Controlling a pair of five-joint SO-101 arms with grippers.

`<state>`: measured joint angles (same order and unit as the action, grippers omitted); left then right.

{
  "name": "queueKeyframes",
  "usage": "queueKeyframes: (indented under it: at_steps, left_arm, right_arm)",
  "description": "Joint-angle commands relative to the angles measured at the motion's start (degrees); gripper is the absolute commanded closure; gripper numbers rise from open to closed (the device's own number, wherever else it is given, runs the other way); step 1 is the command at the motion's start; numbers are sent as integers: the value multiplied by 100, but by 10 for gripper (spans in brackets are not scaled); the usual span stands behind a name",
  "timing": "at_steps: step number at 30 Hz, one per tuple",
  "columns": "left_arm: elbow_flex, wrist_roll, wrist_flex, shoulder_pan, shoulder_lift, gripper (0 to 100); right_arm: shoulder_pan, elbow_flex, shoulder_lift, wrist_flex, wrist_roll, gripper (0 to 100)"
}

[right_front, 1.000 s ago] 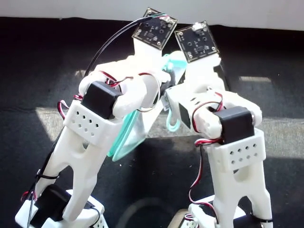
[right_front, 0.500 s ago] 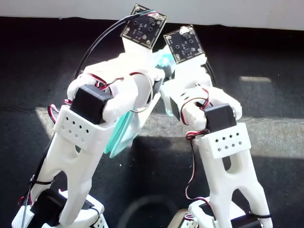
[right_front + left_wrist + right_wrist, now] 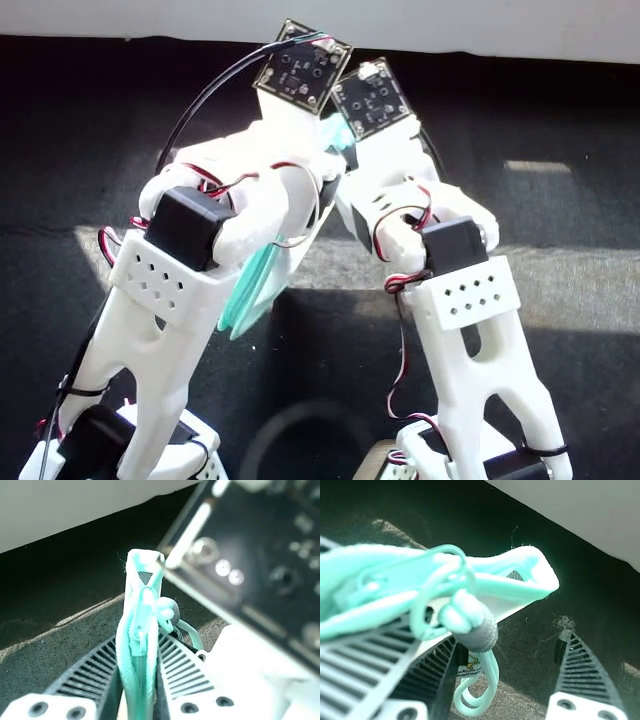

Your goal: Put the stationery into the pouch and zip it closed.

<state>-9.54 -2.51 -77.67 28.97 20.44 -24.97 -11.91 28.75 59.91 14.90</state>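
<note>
While the left jaws clamp the teal pouch (image 3: 136,611), the right jaws stand open by its zip pull (image 3: 470,619).

White printed arms (image 3: 150,335), black servos (image 3: 185,225), red-and-black wiring (image 3: 406,335), bare camera boards (image 3: 303,67), ribbed jaws.

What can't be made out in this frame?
Pouch contents: high view, left arm and right arm cover most of it.
Zip closure: left wrist view, left end effector clamps over it; right wrist view, frame edge cuts it off.
Surface directly under pouch: high view, pouch and arms block it.
</note>
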Motion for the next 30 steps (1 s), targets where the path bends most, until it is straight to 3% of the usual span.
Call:
queueKeyframes:
  at_steps: [1,4,10,17,22,30]
  left_arm:
    - [75,44,-79,303,189,990]
    - [84,44,-88,303,189,990]
    - [92,44,-97,303,180,990]
    - [92,53,-158,330,189,990]
    - [92,53,-167,338,189,990]
    - [92,53,-396,347,163,990]
  right_arm:
    - [40,101,22,-171,88,714]
    - [40,84,22,-189,97,724]
    - [31,286,84,-207,747,862]
    - [40,400,22,-189,730,741]
    - [40,426,13,-207,765,733]
    - [40,444,31,-356,1143,971]
